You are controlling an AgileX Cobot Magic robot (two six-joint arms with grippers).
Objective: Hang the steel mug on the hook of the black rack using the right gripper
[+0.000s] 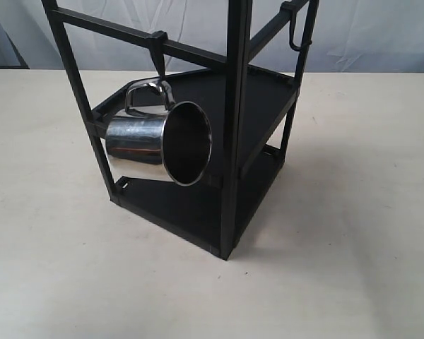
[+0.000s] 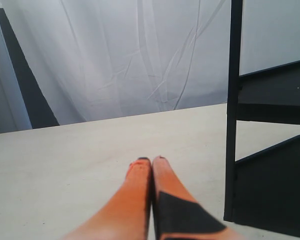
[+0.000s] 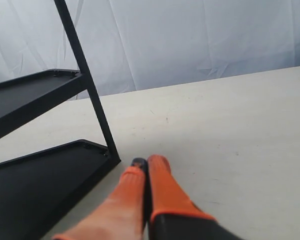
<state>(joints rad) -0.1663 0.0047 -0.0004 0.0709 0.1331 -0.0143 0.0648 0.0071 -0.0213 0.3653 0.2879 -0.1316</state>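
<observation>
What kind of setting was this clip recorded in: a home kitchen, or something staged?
Most likely a staged lab tabletop, not a kitchen. A creased white fabric backdrop hangs behind a bare, pale beige table. The only props are a tall matte-black metal rack and the shiny stainless-steel mug hanging from its hook.

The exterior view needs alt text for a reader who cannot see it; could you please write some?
A shiny steel mug hangs by its handle from a hook on the top rail of a tall black rack, its open mouth facing the camera. The rack stands on a pale table; no gripper is in this view.
</observation>
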